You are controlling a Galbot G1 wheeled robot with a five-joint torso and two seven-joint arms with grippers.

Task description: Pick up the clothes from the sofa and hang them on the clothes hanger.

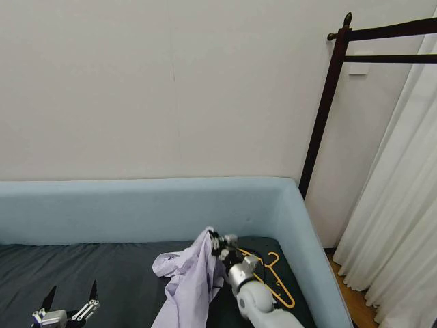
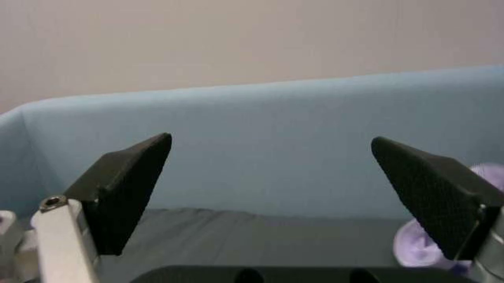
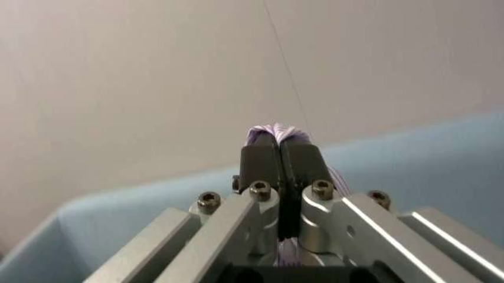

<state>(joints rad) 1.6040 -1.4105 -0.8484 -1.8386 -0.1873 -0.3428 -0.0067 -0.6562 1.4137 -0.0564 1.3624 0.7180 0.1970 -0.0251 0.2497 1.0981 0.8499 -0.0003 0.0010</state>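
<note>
The right gripper [image 3: 280, 152] sits closest to the lens in its wrist view. Its two black pads are pressed together, with a bunched fold of the lavender shirt [image 3: 273, 130] pinched between them and poking out past the tips. In the head view the same gripper [image 1: 213, 239] points up and away at the end of the white right arm, which rises from the bottom edge. It grips the shirt [image 1: 188, 283] at its topmost peak, so that part is lifted off the cushion. The rest of the cloth falls in loose folds down and toward the robot's left, its lower part lying on the dark seat cushion [image 1: 82, 263] of the sofa [image 1: 136, 212]. A yellow wire hanger [image 1: 281, 287] lies flat on the cushion just to the right of the arm, near the sofa's pale blue right armrest. The left gripper [image 1: 72, 295] hovers low over the seat at the bottom left, well apart from the shirt. Its black fingers are spread wide with nothing between them. Its wrist view shows the same wide gap [image 2: 270, 141] facing the blue backrest, with a bit of lavender cloth beside one finger. A dark wooden clothes rack [image 1: 322, 109] stands beyond the sofa's right end against the wall, next to a white curtain [image 1: 403, 205].
</note>
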